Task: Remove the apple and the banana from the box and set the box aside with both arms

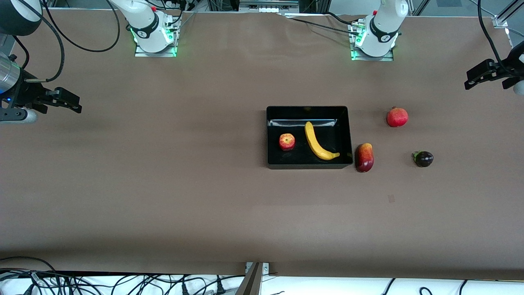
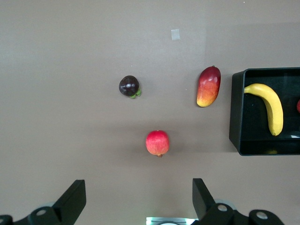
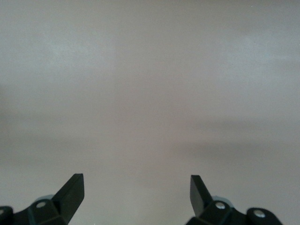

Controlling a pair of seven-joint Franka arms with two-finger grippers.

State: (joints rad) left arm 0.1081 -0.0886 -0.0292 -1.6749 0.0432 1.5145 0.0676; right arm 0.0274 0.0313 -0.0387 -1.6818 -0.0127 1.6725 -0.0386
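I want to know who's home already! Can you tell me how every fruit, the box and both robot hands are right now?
banana: lying in the box
apple: in the box, beside the banana
box: on the table, open-topped
mango: on the table, right beside the box
pomegranate: on the table
purple fruit: on the table
left gripper: open, empty, waiting
right gripper: open, empty, waiting

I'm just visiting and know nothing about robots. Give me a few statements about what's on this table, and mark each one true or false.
1. The banana lies inside the black box. True.
2. The apple sits on the bare table. False: it is in the box.
3. The mango lies right beside the box, outside it. True.
4. The left end effector holds the pomegranate. False: it is open and empty.
5. The right end effector is open over bare table. True.
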